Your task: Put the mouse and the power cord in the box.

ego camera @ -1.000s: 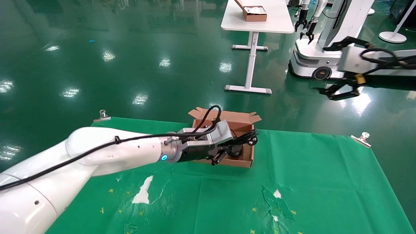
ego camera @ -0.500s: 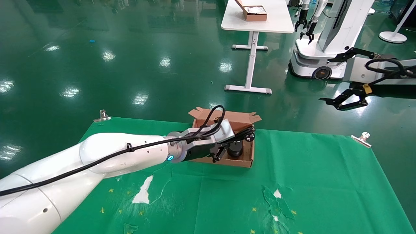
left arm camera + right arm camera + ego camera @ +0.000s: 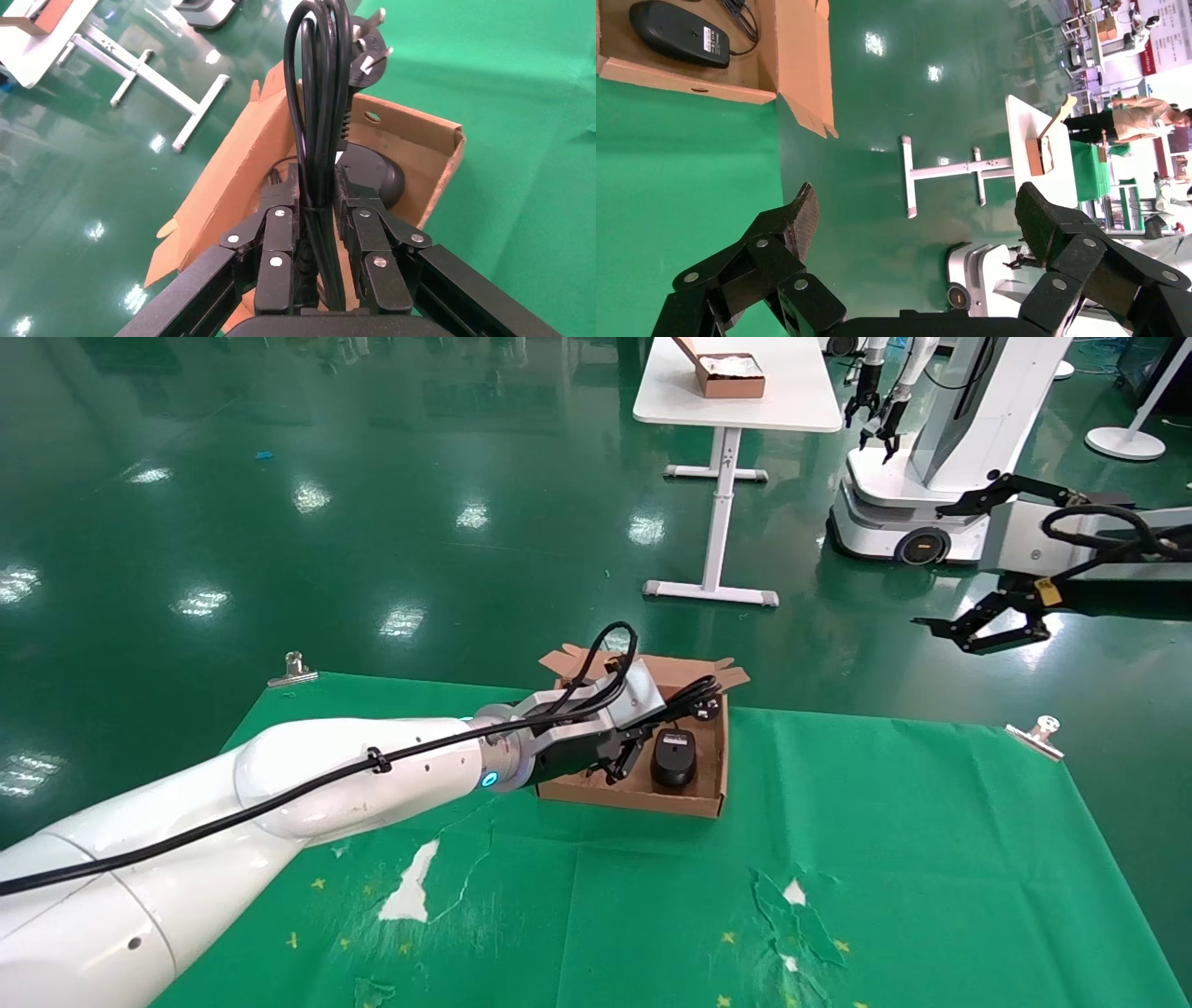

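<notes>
1. Box (image 3: 694, 798) sits on the green cloth (image 3: 885, 859); its left half is hidden behind the left arm.
2. Left gripper (image 3: 316, 210) reaches over the box, fingers clamped on the power cord (image 3: 316, 105), held above the box.
3. Right gripper (image 3: 987, 621) is raised far right over the floor, fingers spread, empty.
4. Mouse (image 3: 672, 756) lies inside the box.

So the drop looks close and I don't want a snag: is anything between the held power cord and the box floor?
Only the mouse, already inside the box; the left gripper holds the power cord beside it.
</notes>
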